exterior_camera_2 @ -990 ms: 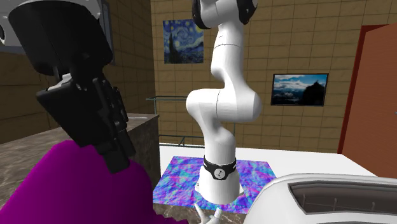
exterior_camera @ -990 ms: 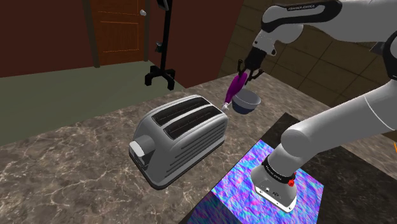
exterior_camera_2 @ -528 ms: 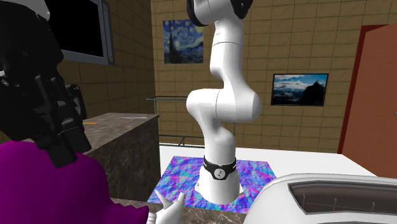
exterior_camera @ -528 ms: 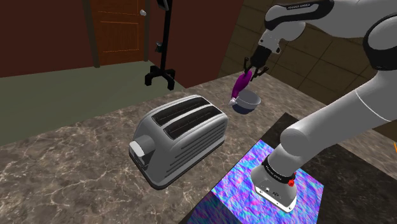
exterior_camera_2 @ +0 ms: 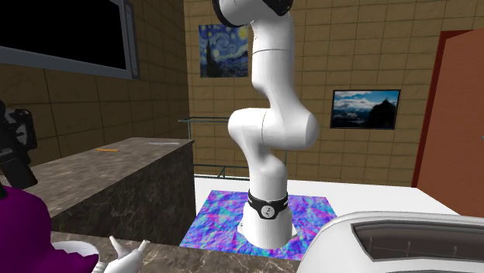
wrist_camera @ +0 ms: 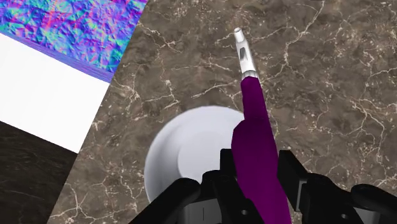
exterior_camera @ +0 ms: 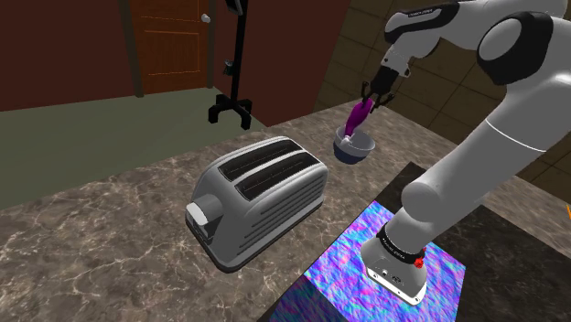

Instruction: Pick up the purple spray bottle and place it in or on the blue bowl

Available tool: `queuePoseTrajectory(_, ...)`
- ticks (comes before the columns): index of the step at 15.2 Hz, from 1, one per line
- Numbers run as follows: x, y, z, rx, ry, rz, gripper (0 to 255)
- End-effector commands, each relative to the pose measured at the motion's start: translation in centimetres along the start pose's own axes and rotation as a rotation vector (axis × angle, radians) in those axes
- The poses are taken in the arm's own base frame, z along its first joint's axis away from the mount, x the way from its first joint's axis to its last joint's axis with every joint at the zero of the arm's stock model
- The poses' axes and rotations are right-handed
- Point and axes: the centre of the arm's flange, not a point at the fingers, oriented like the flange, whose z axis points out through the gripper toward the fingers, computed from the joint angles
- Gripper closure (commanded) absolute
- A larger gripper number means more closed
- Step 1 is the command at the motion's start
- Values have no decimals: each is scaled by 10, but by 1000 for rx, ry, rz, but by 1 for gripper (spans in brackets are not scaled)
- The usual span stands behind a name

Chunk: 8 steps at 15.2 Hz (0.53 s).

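Clasping the purple spray bottle (exterior_camera: 357, 116) (wrist_camera: 256, 137) by its body, the gripper (exterior_camera: 373, 93) (wrist_camera: 256, 160) has its fingers (wrist_camera: 290, 170) pressed against both sides. Bottle hangs tilted, nozzle lowest, above the grey-blue bowl (exterior_camera: 355, 149) (wrist_camera: 181, 156) on the marbled counter (exterior_camera: 110, 229).

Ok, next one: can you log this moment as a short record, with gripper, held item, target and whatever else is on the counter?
gripper: shut on the purple spray bottle
bottle pose: tilted, nozzle end lowest, held above the bowl
bowl: pale grey-blue, on the marble counter, looks empty
toaster: silver, two slots, on the counter, apart from the bowl
task state: bottle not yet released
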Motion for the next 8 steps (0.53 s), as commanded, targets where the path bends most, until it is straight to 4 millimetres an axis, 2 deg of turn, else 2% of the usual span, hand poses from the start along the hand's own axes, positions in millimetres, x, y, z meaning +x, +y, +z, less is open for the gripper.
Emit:
queuePoseTrajectory(1,23,10,-7,0,0,-1,255)
queuePoseTrajectory(6,87,34,-25,0,0,-1,255)
queuePoseTrajectory(8,90,35,-15,0,0,-1,255)
